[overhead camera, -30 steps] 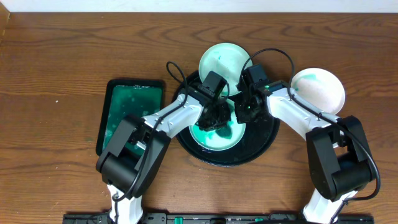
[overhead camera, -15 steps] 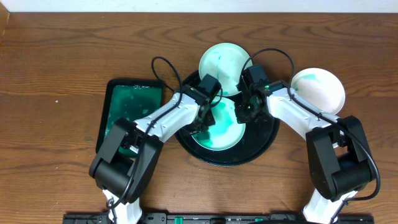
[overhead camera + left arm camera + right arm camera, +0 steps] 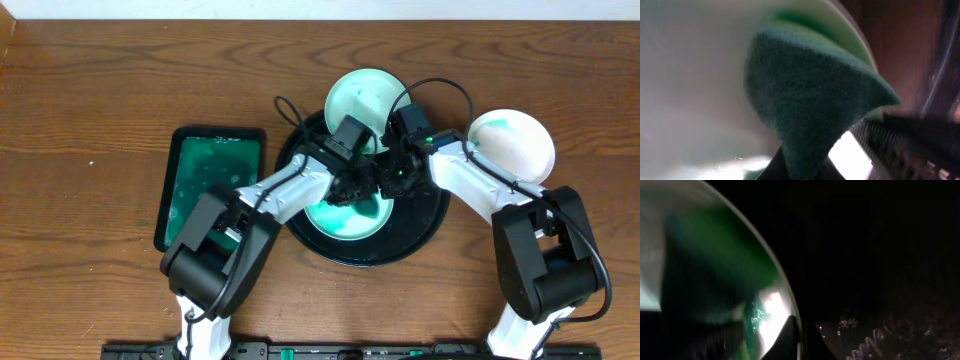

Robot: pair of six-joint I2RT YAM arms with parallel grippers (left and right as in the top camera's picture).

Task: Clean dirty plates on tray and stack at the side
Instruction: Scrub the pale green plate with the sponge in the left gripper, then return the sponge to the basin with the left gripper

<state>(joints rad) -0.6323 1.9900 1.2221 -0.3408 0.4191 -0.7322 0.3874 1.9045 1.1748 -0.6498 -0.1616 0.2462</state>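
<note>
**Wooden table, mid-scrub: sponge on the middle plate, both arms over the black tray**

Brown wood fills the overhead view, and the round black tray (image 3: 425,215) sits at its middle. One teal-smeared plate, the centre plate (image 3: 350,222), lies inside the tray a little toward 6 o'clock. A second plate (image 3: 360,95) overlaps the tray's rim at 12 o'clock. A third plate (image 3: 515,145) rests on the table well clear of the tray, out toward 2 o'clock. At 9 o'clock lies a rectangular green-bottomed tray (image 3: 205,165).

The left fingers (image 3: 350,186) come in from 9 o'clock and are clenched on a dark green sponge (image 3: 805,90). The left wrist view shows the sponge folded and pressed against the pale plate surface. The right fingers (image 3: 391,178) meet the same plate at its 2 o'clock edge. The right wrist view shows the green sponge on the plate and the plate's rim between the fingertips, so they grip it.

The plate is round, so no axis matters. It lies directly beneath both sets of fingers, toward 6 o'clock from them. Green smears show there, so the wiping looks unfinished.
</note>
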